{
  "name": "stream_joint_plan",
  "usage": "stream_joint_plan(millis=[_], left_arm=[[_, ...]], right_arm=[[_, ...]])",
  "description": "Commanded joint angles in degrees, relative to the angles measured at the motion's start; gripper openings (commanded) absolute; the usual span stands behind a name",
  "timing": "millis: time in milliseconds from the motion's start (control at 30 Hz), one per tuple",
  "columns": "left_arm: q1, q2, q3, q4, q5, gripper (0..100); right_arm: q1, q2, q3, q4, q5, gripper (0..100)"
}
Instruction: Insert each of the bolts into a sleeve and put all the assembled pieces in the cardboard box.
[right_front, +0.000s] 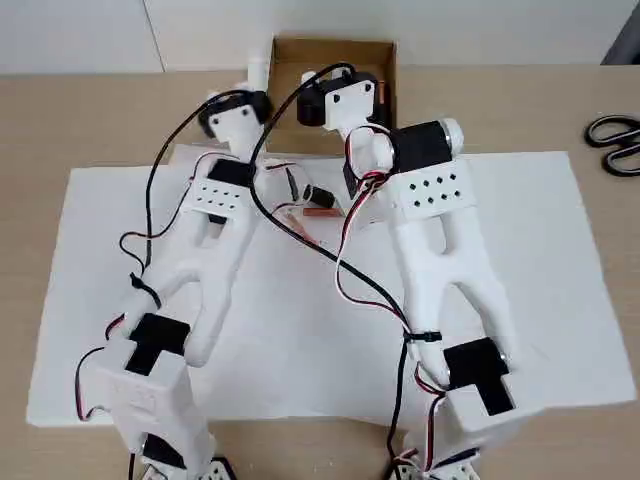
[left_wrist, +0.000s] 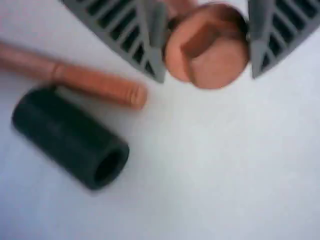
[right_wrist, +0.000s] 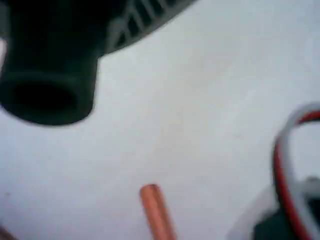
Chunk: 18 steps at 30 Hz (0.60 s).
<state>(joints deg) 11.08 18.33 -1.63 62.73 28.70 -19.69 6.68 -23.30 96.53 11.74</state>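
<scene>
— Two bolts, two sleeves, and none joined, as far as I can see. The gripped bolt (left_wrist: 205, 50) is held by its copper head between the fingers of the left gripper (left_wrist: 206, 67), which are clamped on it from both sides just above the white sheet (left_wrist: 225, 175).
— And its sleeve?
— The raised sleeve (right_wrist: 47, 75) is up off the sheet, its bore open with nothing in it. It lies against the ribbed jaw of the right gripper (right_wrist: 75, 35), which I judge to be closed around it, though just one jaw shows.
— So the first pairing is at hand?
— I'd say so: one part in each gripper, insertion not yet made. Near the gripped bolt, a loose bolt (left_wrist: 75, 75) lies flat with a loose sleeve (left_wrist: 70, 142) just beside it, apart and unassembled.
— Anything in the cardboard box (right_front: 335, 42)?
— Cannot tell. It stands at the far edge of the sheet, beyond both arms, and their wrists cover much of its inside. By my reckoning both insertions and both drops are left, unless the box hides a finished piece. Scissors (right_front: 615, 140) lie well off to the side.
</scene>
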Motion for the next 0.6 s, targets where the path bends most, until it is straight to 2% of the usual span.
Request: stream_joint_plan(millis=[0,67,267,400,567], left_arm=[[-2.5,-0.9,-3.4,2.2,-17.8,1],[-4.6,-0.5,-3.3,2.3,-25.2,1],[-8.6,-0.5,-3.2,3.5,-35.7,2],[-9.8,-0.4,-3.1,5.2,-36.1,12],[-10.1,-0.6,-3.1,5.4,-35.1,13]], right_arm=[[0.2,-3.4,-0.3,-0.2,-0.1,0.4],[0.2,-3.4,-0.3,-0.2,-0.1,0.4],[0.2,-3.4,-0.3,-0.2,-0.1,0.4],[0.2,-3.4,-0.3,-0.2,-0.1,0.4],[0.2,-3.4,-0.3,-0.2,-0.1,0.4]])
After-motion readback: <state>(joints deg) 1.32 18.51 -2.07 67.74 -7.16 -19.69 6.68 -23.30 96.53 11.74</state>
